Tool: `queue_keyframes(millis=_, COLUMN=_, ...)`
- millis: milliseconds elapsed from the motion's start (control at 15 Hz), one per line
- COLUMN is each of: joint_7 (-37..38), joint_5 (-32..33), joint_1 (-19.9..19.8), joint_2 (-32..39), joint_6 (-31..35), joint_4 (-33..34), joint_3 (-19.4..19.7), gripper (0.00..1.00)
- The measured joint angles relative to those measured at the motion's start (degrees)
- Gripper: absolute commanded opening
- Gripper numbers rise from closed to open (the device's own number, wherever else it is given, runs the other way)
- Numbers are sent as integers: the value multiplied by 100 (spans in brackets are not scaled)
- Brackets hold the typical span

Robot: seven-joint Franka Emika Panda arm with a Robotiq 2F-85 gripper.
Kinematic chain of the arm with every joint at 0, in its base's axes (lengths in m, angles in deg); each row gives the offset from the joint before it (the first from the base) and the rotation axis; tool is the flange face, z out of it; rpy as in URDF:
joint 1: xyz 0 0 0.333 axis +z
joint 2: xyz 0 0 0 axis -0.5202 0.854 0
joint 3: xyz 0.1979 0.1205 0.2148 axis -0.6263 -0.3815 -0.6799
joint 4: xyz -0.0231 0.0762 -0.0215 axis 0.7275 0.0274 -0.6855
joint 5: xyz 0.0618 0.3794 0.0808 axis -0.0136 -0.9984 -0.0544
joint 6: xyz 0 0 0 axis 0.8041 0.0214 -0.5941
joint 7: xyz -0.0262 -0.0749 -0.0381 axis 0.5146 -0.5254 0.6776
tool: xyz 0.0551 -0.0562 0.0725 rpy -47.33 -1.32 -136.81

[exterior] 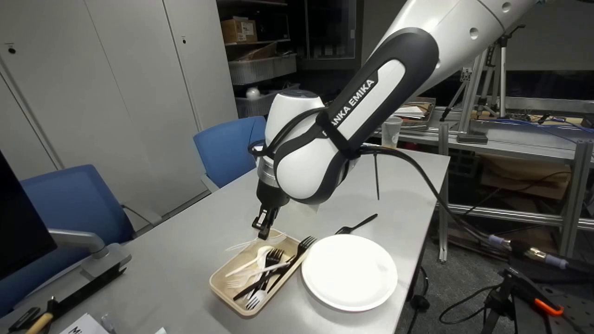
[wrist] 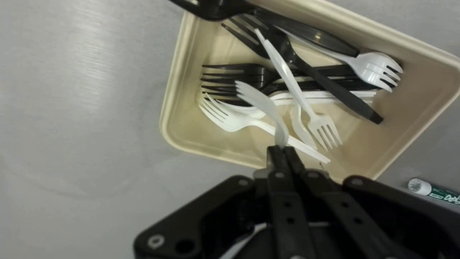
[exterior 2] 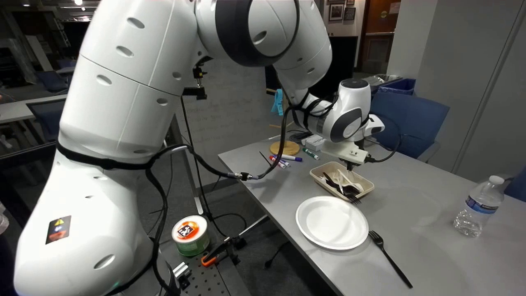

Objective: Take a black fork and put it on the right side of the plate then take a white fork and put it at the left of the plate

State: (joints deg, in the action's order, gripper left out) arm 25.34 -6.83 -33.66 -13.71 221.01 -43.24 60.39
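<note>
My gripper [wrist: 281, 150] is shut on a white fork [wrist: 264, 104]. In the wrist view the fork's tines point away from the fingertips, above the tan tray [wrist: 168, 124]. An exterior view shows the gripper [exterior: 262, 231] pointing down over the tray's far end. Several more white and black forks lie jumbled in that tray, one black head [wrist: 215, 8] sticking out past its rim. Beside the tray rests the round white plate [exterior: 349, 273]. A black fork [exterior 2: 388, 257] lies alone on the table at the plate's edge, on the side away from the tray.
A water bottle [exterior 2: 478, 207] stands on the table beyond the black fork. Behind the tray are several markers [exterior 2: 287, 158], a round wooden disc [exterior 2: 284, 148] and a small white box [exterior 2: 314, 142]. Blue chairs [exterior: 229, 144] line one table edge.
</note>
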Motion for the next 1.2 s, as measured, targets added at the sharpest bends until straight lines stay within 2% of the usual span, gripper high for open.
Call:
queue_keyframes(millis=733, joint_7=-69, joint_5=-890, joint_1=-139, joint_2=-1412, joint_6=-1143, joint_4=-1730, joint_3=-282, gripper=1)
queue_keyframes(millis=933, joint_7=-97, joint_5=-1102, joint_1=-103, joint_2=-1603, joint_6=-1349, joint_4=-2165, joint_3=-322, gripper=1)
queue_keyframes(millis=1200, joint_7=82, joint_5=-1232, joint_1=39, joint_2=-1583, joint_6=-1307, joint_4=-2512, joint_3=-318, gripper=1)
